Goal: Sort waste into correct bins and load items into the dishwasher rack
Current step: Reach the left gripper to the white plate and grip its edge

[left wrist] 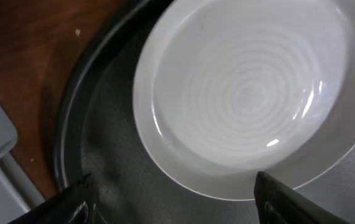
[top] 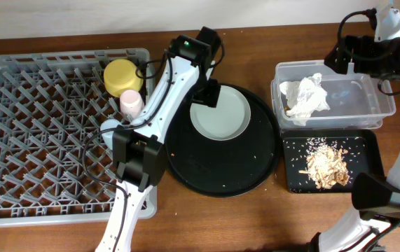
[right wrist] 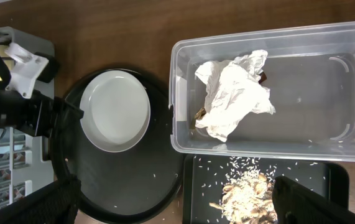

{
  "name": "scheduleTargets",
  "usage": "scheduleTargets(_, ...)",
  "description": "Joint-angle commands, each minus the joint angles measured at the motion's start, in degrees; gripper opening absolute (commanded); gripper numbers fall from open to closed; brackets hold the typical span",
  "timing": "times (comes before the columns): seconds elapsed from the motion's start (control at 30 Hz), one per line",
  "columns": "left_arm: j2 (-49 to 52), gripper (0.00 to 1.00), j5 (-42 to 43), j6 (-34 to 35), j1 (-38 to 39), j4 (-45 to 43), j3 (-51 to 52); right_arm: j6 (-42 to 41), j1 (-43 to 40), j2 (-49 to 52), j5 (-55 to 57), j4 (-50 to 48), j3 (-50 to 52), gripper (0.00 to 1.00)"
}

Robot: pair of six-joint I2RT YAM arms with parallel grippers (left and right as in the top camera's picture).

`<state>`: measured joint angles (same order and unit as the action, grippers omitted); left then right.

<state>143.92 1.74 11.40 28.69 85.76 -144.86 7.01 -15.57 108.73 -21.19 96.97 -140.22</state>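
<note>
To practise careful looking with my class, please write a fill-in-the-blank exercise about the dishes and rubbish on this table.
1. The bowl standing in the grey rack is ____.
2. The cup right next to that bowl is ____.
3. The pale plate rests on a large round tray that is ____.
4. The crumpled napkin in the clear tub is ____.
Missing words: yellow, pink, black, white.
</note>
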Motion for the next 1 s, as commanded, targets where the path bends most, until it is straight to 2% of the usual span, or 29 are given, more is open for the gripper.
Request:
scheduleTargets(0.0, 0.5, 0.76, 4.2, -3.4, 2.4, -0.1, 0.6, -0.5, -0.2, 0.3, 0.5, 0.2, 0.3, 0.98)
scheduleTargets(0.27, 0.5, 0.7, 4.5, -3.6, 10.0, -5.9, 1.5, -0.5, -0.2, 0.3, 0.5, 0.2, 0.3, 0.99)
scheduleTargets(0.4, 0.5, 0.67, 4.4, -0.7, 12.7, -8.9, 2.3, -0.4, -0.2, 0.3, 0.5, 0.2, 0.3, 0.99)
scheduleTargets(0.6, 0.5, 0.63, 4.3, 1.4, 13.9, -15.8, 7.7, -0.5, -0.2, 0.3, 0.5, 0.2, 0.3, 0.99)
scheduleTargets(0.73, 0.5, 0.56, 4.0, 1.9, 13.8, -19.5, 11.7, -0.5, -0.3, 0.3, 0.5, 0.2, 0.3, 0.99)
scheduleTargets(0.97, 0.5, 0.55, 2.3, 2.1, 14.3, -26.0, 18.9, -0.5, -0.2, 0.3, 0.5, 0.2, 0.3, 0.99)
